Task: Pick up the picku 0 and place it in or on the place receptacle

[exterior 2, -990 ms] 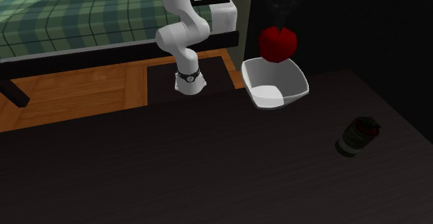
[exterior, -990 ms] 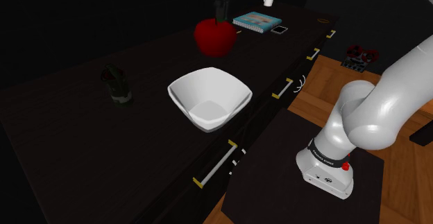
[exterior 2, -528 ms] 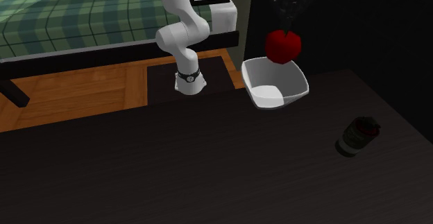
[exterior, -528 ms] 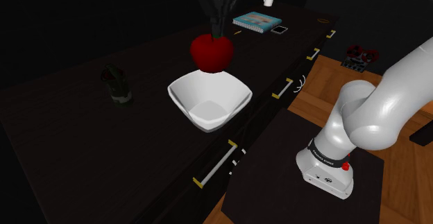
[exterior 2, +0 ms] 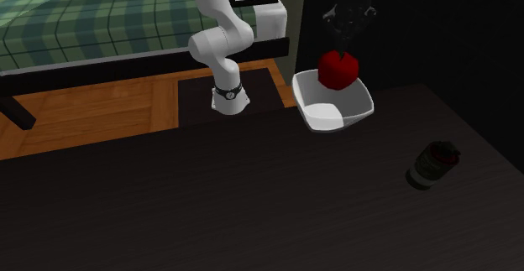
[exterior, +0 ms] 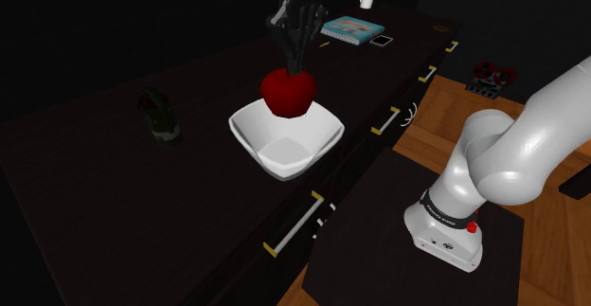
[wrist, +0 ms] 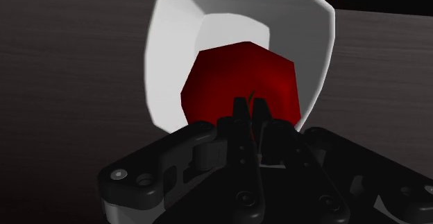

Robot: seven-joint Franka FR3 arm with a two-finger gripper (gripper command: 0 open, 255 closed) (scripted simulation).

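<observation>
Your gripper [exterior: 295, 63] is pinching the red apple [exterior: 288, 93] by its thin stem, dangling it directly beneath, over the white bowl [exterior: 254, 138]. It's probably smooth, rigid and prone to swinging.

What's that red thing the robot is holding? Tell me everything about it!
It is a dark red apple, drawn with flat, angular faces and a slight shine. A thin dark stem sticks up from its top. The black gripper is shut on that stem, so the apple hangs upright beneath it. The apple is over the hollow of the white bowl, low and close to the rim. Whether its underside touches the bowl cannot be told.
</observation>
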